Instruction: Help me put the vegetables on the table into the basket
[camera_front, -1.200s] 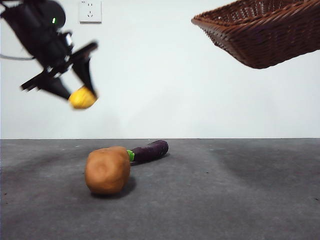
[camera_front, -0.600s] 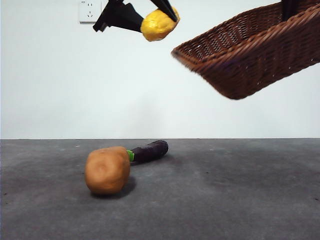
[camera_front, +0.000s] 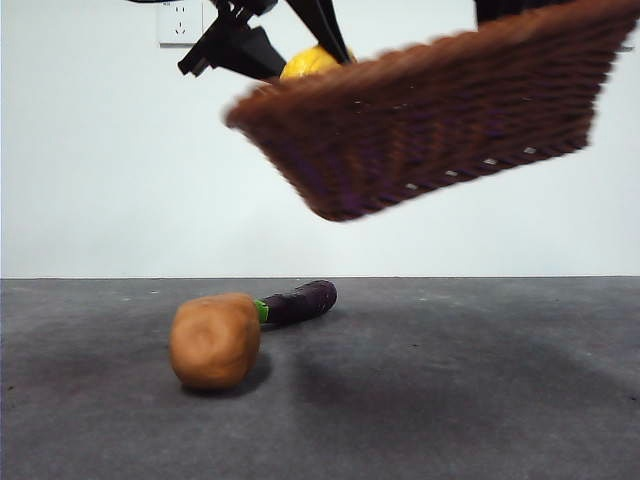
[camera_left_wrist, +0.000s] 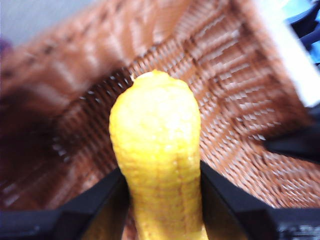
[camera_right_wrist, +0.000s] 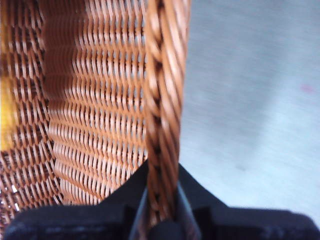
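Observation:
My left gripper (camera_left_wrist: 160, 190) is shut on the yellow ridged vegetable (camera_left_wrist: 157, 150) and holds it over the inside of the wicker basket (camera_left_wrist: 240, 95). In the front view that gripper (camera_front: 300, 50) is high up, and the yellow vegetable (camera_front: 308, 63) peeks out just behind the basket's near rim (camera_front: 420, 120). The basket hangs tilted in the air. My right gripper (camera_right_wrist: 161, 202) is shut on its braided rim (camera_right_wrist: 162, 100). On the table (camera_front: 450, 400) lie the orange-brown potato-like lump (camera_front: 213, 340) and, behind it, the purple eggplant (camera_front: 298, 301).
A white wall with a power socket (camera_front: 180, 22) stands behind the table. The basket casts a broad shadow on the table under it.
The left gripper carried the yellow vegetable up and to the right. The basket swung left and lower, so its rim now sits under and in front of the vegetable.

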